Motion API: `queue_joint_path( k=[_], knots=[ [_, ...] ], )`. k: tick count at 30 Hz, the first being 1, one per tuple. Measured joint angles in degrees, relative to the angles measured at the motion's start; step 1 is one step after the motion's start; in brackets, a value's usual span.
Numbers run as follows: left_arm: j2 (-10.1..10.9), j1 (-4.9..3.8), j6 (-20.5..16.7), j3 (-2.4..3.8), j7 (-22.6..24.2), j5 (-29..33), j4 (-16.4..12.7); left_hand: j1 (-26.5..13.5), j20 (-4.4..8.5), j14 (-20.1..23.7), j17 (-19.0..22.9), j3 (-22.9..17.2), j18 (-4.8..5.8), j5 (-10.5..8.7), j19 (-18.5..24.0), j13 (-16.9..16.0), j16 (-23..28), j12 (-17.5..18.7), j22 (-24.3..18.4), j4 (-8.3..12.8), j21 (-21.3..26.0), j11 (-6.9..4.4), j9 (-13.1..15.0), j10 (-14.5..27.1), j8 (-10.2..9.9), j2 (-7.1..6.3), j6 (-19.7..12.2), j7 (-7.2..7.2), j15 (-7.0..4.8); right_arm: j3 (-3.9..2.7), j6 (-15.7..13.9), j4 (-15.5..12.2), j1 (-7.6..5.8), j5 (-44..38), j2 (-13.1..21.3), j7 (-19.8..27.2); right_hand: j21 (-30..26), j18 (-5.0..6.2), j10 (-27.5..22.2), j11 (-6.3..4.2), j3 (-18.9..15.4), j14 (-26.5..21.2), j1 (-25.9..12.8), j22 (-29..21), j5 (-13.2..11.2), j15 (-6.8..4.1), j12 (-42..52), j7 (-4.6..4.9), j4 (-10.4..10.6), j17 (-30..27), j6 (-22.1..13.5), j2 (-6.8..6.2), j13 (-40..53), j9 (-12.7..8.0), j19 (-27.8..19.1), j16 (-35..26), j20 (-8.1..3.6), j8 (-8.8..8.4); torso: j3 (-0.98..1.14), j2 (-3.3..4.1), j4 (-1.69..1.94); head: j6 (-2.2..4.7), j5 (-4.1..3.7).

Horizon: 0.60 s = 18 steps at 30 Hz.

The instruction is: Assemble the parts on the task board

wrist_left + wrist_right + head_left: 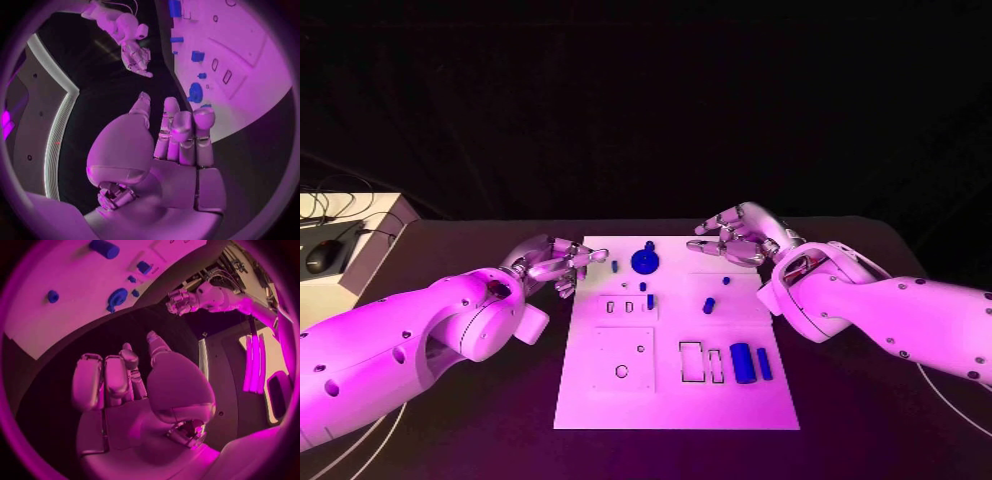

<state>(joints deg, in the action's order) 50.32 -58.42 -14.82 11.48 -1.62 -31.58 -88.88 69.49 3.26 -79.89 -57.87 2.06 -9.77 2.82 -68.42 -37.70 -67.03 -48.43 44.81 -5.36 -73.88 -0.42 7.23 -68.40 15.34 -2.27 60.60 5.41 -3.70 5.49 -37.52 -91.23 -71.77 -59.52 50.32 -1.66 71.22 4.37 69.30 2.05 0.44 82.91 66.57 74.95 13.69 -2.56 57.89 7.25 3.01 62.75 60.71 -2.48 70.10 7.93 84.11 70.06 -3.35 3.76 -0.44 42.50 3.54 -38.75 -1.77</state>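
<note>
**Both robot hands poised at the far corners of the task board**

The white task board lies in the middle of the black desk. Small blue parts sit on it: a round part near the far edge, a short peg toward the centre, and two long blocks beside rectangular slots at the near right. The left robot hand hovers at the board's far left edge, fingers loosely together, holding nothing. The right robot hand hangs at the far right corner, fingers curled inward, nothing visible in its grasp.
</note>
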Motion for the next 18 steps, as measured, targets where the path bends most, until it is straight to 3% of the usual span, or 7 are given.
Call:
queue_joint_path(
  k=[4,9,11,12,14,17,18],
  knots=[
    [-1.9,-1.81,3.3,0.0,-7.5,-4.2,0.6,-1.4,-0.19,-0.7,-2.6,0.3,0.98,0.0,-1.4,-2.7,-1.6,-1.3,3.9,-3.1,-1.8,-0.42,0.6,-0.4,1.6,-0.56,-0.2,-0.2,-0.11,-0.01,1.3,1.9,-0.49,6.7,0.5,3.1,-0.3,0.0,-0.1,-0.11,-0.5,0.0,0.1,0.0,0.6,0.0,0.0,0.0,-0.8,-0.1,0.0,0.69,0.0,0.3,0.0,0.0,0.0,0.0,0.21,-0.39,-0.19,-0.25,0.14],
    [-4.6,-4.49,7.5,-0.45,-15.8,-8.0,2.1,-1.9,0.0,-1.3,-3.9,0.1,1.0,0.0,-2.4,-4.2,-2.6,-1.5,6.7,-4.2,-2.8,-0.41,0.8,-0.4,2.5,-0.55,0.0,-0.42,-0.29,-0.01,2.8,4.3,-0.75,11.9,0.7,5.4,-0.6,0.0,-0.2,-0.21,-1.0,0.0,-0.2,0.0,1.0,0.0,0.0,0.0,-1.4,-0.3,0.0,0.98,0.0,0.5,0.0,0.0,0.0,0.0,0.51,-0.86,-0.3,-0.62,0.45],
    [-6.0,-5.78,9.3,-1.11,-18.9,-9.4,3.0,-2.2,-0.11,-1.3,-4.2,-0.3,1.0,0.0,-3.0,-4.5,-2.7,-1.5,7.4,-4.6,-3.1,-0.4,0.9,-0.8,2.6,-0.36,0.1,-0.55,-0.29,-0.01,3.3,5.1,-0.85,13.3,0.7,6.0,-0.6,0.0,-0.2,-0.21,-1.1,0.0,-0.2,0.0,1.1,0.0,0.0,0.0,-1.4,-0.4,0.0,0.98,0.0,0.5,0.0,-0.2,0.0,0.0,0.61,-1.07,-0.34,-0.73,0.51],
    [-6.7,-6.39,10.0,-1.57,-20.2,-9.9,3.5,-2.8,-0.09,-1.3,-4.4,-1.9,1.01,0.0,-3.0,-5.0,-3.0,-1.5,7.8,-5.0,-3.2,-0.4,1.3,-0.8,3.2,-1.0,-0.1,-0.79,-0.29,-0.01,3.6,5.5,-0.86,13.8,0.8,6.2,-0.6,0.0,-0.2,-0.21,-1.2,0.0,-0.2,0.0,1.3,0.0,0.0,0.0,-1.5,-0.4,0.0,0.98,0.0,0.5,0.0,-0.2,0.0,0.0,0.64,-1.15,-0.34,-0.79,0.51],
    [-8.4,-7.94,11.5,-3.02,-22.8,-11.0,4.9,-3.3,-0.09,-1.3,-4.6,-5.2,1.0,0.0,-3.0,-5.6,-3.1,-1.5,8.5,-5.3,-3.3,-0.4,1.8,-0.8,4.0,-1.52,-0.4,-1.06,-0.29,-0.01,4.0,6.3,-0.89,14.7,0.7,6.7,-0.6,0.0,-0.2,-0.21,-1.2,0.0,-0.2,0.0,1.3,0.0,0.0,0.0,-1.5,-0.4,0.0,0.98,0.0,0.5,0.0,-0.2,0.0,0.0,0.73,-1.32,-0.35,-0.93,0.53],
    [-10.7,-9.73,13.5,-4.92,-25.9,-12.1,6.5,-4.9,-0.1,-1.3,-4.7,-12.3,1.0,0.0,-2.9,-6.5,-3.1,-1.3,9.2,-5.8,-3.3,-0.6,2.6,-1.0,5.2,-4.41,-0.9,-0.92,-0.29,-0.01,4.6,7.3,-0.94,15.6,0.5,7.2,-0.8,0.0,-0.2,-0.2,-1.4,0.0,-0.2,0.0,1.3,0.0,0.0,-0.01,-1.7,-0.5,0.0,1.01,-0.1,0.5,0.0,-0.2,0.0,0.0,0.82,-1.52,-0.42,-0.98,0.58],
    [-11.3,-10.14,14.1,-5.37,-26.8,-12.4,6.9,-5.2,-0.1,-1.3,-4.7,-12.9,1.01,0.0,-2.9,-6.6,-3.1,-1.2,9.3,-6.0,-3.3,-0.6,2.7,-1.0,5.2,-4.76,-0.9,-0.92,-0.29,-0.01,4.7,7.6,-0.94,15.9,0.4,7.3,-0.8,0.0,-0.2,-0.2,-1.4,0.0,0.0,0.0,1.3,0.0,0.0,-0.01,-1.7,-0.5,0.0,1.2,-0.1,0.5,0.0,-0.2,0.0,0.0,0.85,-1.57,-0.46,-0.99,0.59]
  ],
)
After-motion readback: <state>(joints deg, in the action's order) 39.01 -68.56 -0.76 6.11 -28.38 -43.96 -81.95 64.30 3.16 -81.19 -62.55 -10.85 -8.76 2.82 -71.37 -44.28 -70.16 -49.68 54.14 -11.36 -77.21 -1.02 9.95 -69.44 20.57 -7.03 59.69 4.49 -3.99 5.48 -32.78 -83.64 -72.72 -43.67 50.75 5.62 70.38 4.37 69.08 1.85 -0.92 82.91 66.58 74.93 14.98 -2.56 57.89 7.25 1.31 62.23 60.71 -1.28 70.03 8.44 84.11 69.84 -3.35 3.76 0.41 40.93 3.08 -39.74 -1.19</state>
